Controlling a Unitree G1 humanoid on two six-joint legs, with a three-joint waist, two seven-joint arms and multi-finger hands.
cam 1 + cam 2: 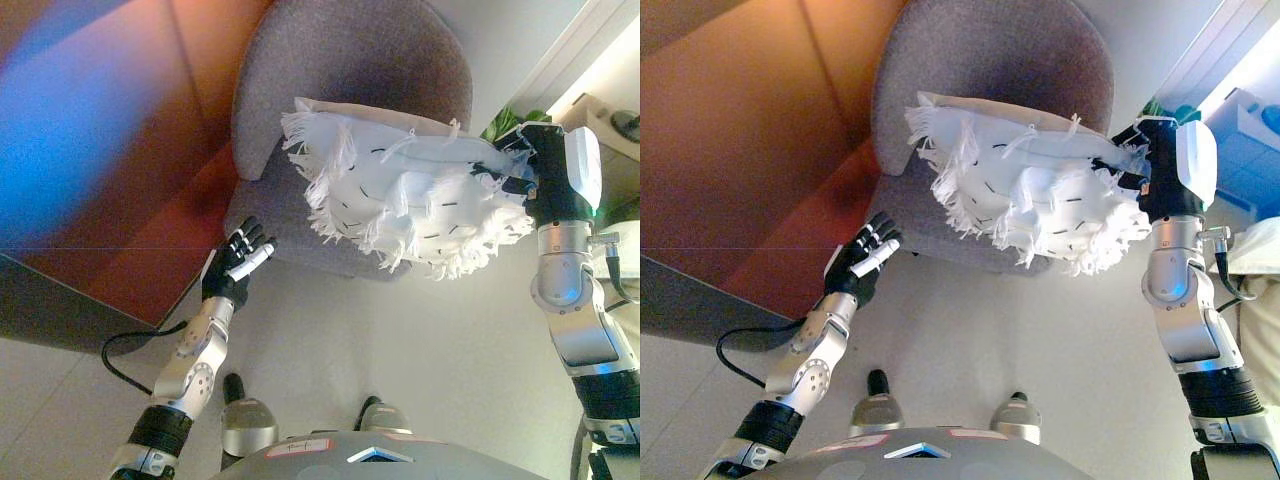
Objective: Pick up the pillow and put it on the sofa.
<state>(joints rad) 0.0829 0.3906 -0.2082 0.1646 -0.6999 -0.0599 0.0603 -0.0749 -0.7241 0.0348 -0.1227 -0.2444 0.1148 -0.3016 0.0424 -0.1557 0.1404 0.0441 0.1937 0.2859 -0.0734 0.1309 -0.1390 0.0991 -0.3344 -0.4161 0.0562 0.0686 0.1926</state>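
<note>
- The pillow [405, 195], pinched at its edge by the right hand [520, 165], is white cloth, shaggy with loose fringe tufts and sparse short dark stitches; a flat, smoother band of the same cloth runs toward that hand.
- The sofa [350, 60], behind and under the pillow and just beyond the left hand [235, 265], is covered in grey woven cloth, matt and slightly fuzzy.
- The left hand looks like dark matt plastic with a smooth white fingertip cover.
- The floor [400, 340] below both hands is pale, smooth, with a faint sheen.
</note>
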